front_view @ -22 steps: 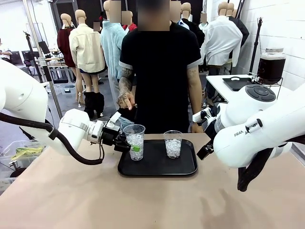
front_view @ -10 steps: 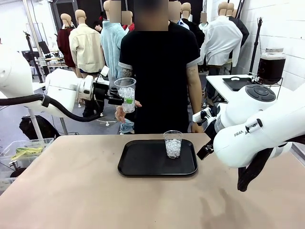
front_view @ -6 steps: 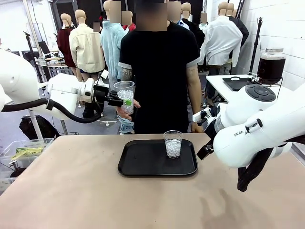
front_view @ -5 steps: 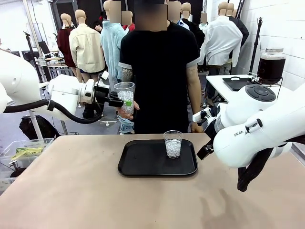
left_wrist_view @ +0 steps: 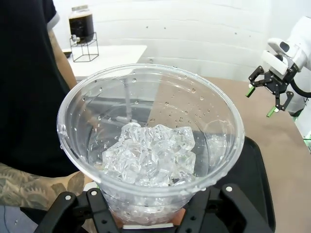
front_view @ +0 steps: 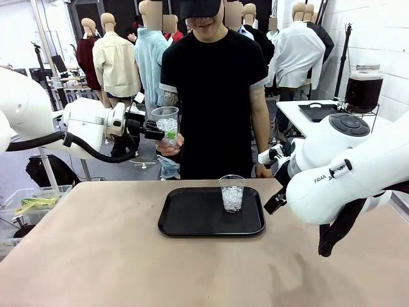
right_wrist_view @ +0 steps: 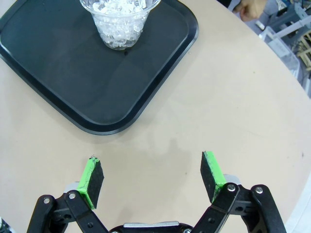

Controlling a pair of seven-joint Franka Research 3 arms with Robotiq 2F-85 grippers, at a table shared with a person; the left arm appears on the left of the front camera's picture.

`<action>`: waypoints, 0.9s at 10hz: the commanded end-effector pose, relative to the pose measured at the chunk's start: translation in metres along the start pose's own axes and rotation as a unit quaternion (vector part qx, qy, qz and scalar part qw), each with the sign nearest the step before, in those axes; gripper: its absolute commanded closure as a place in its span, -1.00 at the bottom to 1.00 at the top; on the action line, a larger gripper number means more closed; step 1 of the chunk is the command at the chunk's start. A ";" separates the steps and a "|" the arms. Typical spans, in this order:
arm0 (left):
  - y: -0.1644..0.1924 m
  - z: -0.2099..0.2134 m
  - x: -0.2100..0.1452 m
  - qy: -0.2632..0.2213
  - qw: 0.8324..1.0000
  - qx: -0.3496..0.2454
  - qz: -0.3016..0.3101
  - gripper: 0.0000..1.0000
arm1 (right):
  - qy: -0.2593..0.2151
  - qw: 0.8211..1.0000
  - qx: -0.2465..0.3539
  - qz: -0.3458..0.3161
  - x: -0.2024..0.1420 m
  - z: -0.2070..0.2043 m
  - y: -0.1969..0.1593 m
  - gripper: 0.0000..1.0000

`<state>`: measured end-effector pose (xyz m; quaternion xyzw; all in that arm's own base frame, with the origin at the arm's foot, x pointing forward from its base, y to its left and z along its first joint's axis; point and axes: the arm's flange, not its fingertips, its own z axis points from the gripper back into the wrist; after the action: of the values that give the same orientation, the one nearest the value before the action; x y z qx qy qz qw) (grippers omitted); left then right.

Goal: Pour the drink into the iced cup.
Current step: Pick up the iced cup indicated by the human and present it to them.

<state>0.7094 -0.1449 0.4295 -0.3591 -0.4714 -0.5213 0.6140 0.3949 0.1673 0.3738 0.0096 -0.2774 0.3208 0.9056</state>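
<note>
A: Two clear plastic cups packed with ice, seen from the front! The raised cup (front_view: 167, 121) hangs in the air. The left claw (front_view: 167, 133) is clamped on the lower half of its wall, and a person's hand (front_view: 170, 146) sits right under its base.

B: The tray cup (front_view: 232, 193) stands on the black rectangular tray (front_view: 192, 229) on the tan worktop (front_view: 89, 256). And the drink (front_view: 363, 93)? Dark brown, inside the big lidded glass jar (front_view: 364, 75) on the white side table (front_view: 287, 110) far right, well apart from both cups.

A: Left wrist camera now, and there are droplets all over that thin wall. I'd call it slick and squashy. It wants a gentle squeeze low down, where it's stiffer, and it has to stay upright.

B: Agreed. It's light with only ice in it, and it'll weigh more once filled. The jar looks heavy and breakable, so it's better left on its wire stand (left_wrist_view: 85, 46) with the cup brought to it.

A: Right wrist camera: the right claw (right_wrist_view: 151, 170) gapes wide over bare worktop near the tray's edge, gripping nothing.
</note>
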 end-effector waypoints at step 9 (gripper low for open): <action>-0.078 0.049 -0.004 0.085 0.979 0.166 0.087 -1.00 | 0.000 1.000 0.000 0.000 0.000 0.000 0.000 -1.00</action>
<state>0.6566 -0.1115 0.4366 -0.2692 -0.4604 -0.4135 0.7380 0.3951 0.1672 0.3737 0.0096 -0.2773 0.3207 0.9057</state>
